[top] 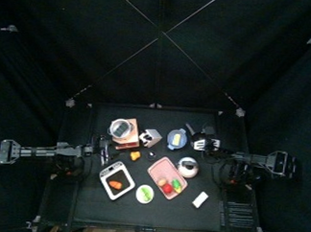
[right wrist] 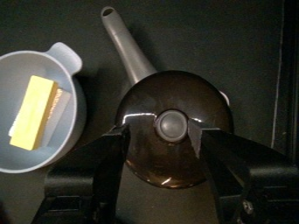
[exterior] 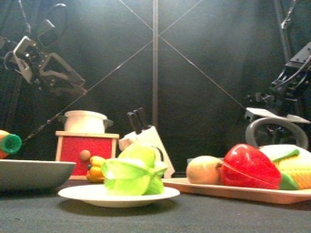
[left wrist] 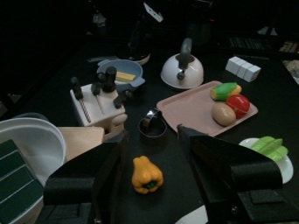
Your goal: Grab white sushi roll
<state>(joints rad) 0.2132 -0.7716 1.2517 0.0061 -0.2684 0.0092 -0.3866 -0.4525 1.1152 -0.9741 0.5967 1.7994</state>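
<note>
The tiny plain white sushi roll (top: pixel 202 198) lies alone near the table's front right corner, right of the pink rectangular tray (top: pixel 160 170), long axis running diagonally. Both pincers, left gripper (left wrist: pixel 146 149) and right gripper (right wrist: pixel 163 131), gape open, empty.

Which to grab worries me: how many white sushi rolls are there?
1: the white sushi roll lies right of the pink tray, near the table's front; others may hide.

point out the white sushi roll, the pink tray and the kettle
white sushi roll (left wrist: pixel 244 67), left wrist view, top face
pink tray (left wrist: pixel 184 109), left wrist view, bare floor near its corner
kettle (left wrist: pixel 184 70), left wrist view, rounded body
</note>
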